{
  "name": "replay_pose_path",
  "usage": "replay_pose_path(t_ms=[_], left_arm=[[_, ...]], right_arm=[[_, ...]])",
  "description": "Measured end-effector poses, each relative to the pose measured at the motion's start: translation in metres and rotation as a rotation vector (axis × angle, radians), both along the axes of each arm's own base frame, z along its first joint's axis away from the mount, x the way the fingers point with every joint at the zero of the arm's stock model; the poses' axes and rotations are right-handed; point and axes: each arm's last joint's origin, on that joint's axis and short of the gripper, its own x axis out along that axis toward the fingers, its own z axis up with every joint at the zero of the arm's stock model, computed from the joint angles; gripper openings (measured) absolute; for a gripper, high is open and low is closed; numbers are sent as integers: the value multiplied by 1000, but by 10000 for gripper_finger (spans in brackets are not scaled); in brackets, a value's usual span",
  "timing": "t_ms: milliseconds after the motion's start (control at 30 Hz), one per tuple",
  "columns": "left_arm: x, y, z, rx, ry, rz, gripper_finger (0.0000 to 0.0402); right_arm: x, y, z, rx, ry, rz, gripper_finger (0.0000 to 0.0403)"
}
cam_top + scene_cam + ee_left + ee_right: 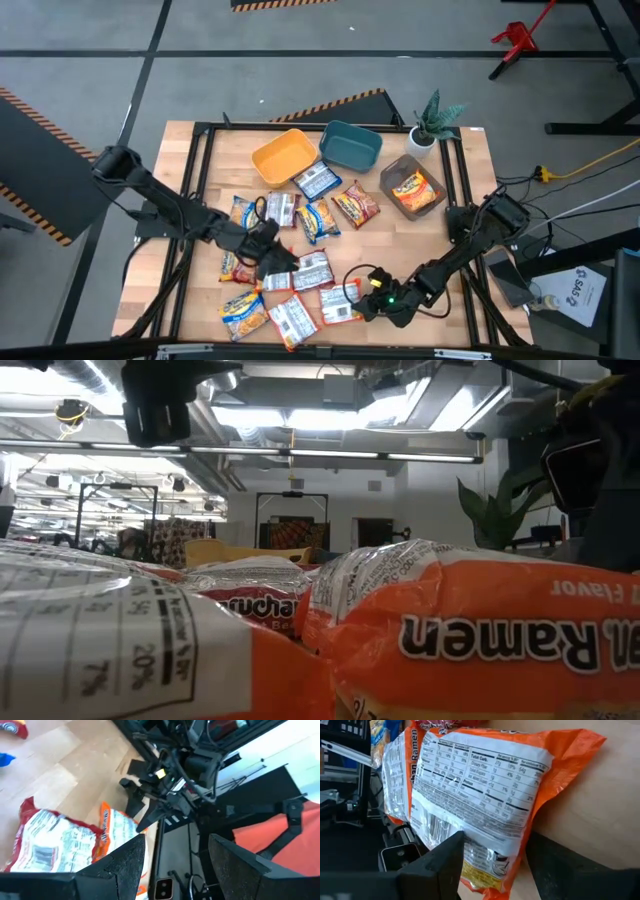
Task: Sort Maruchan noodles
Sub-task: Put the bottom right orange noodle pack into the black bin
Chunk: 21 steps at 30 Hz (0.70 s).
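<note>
Overhead and wrist views of a wooden tabletop [215, 150] strewn with Maruchan noodles [318, 222]. Legible print: "Ramen" and "flavor" on an orange packet [480, 635] in the low view, part of "Maruchan" on a red packet [262, 610] behind it, and a nutrition panel reading "Total Carb." on the orange packet [480, 785] facing the right wrist camera. At the far side stand a yellow bin [283, 157] and a teal bin [351, 146], both showing bare interiors, and a grey bin [412, 187] holding one orange packet. The right claw [352, 296] is at the near edge, its jaws standing apart around the end of the orange packet. The left claw [268, 250] is wide, holding nothing, high above the central packets.
</note>
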Motion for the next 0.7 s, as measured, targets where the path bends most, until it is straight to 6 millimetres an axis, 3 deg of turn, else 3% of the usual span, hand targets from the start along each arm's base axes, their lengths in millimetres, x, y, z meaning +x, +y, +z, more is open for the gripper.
replay_pose_path(t_ms=[133,367,700], left_arm=[[1,-2,-3,-13,11,8,215],[1,-2,-3,-13,12,11,215],[3,1,-2,-19,2,15,215]], right_arm=[[0,0,0,-4,-3,-4,148],[0,-1,0,-17,-9,-19,20],[1,-1,7,-7,-40,-43,2]])
